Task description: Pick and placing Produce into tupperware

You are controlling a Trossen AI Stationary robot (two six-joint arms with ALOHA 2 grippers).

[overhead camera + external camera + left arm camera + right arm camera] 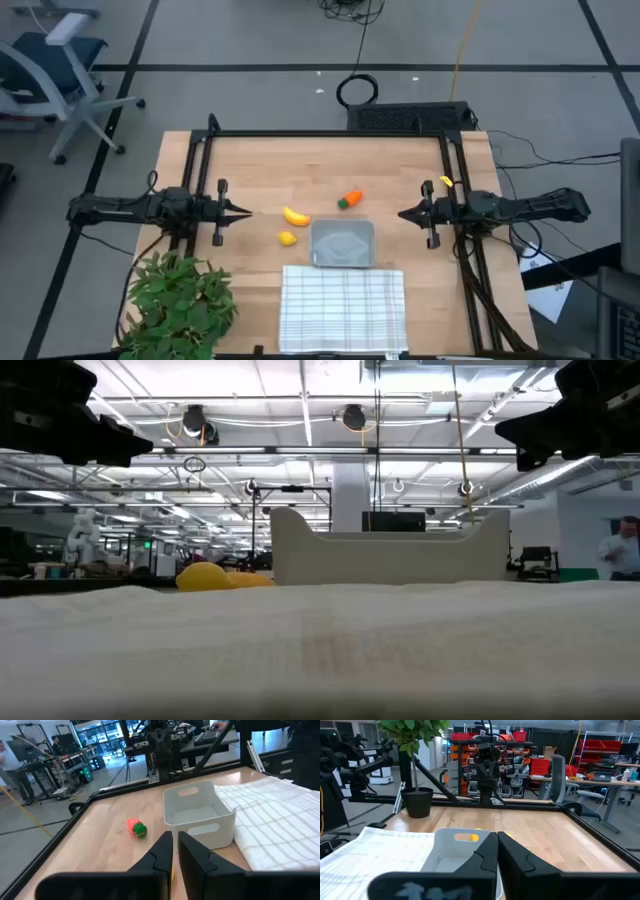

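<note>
A curved yellow banana point(296, 216), a small round yellow fruit point(287, 238) and an orange carrot with a green top point(350, 200) lie on the wooden table. The translucent grey tupperware point(343, 244) stands upright just right of the two yellow fruits, with nothing in it. My left gripper point(245, 211) hovers shut left of the banana, pointing level toward the table's middle. My right gripper point(403, 214) hovers shut right of the carrot, facing the left one. The left wrist view shows the carrot point(136, 827) and the tupperware point(200, 815) beyond my fingers.
A white checked cloth point(342, 305) lies against the tupperware's near side. A leafy green plant point(180, 305) stands at the near left corner. A black frame point(330, 133) runs along the far edge and both sides. Bare wood lies between the grippers and the far edge.
</note>
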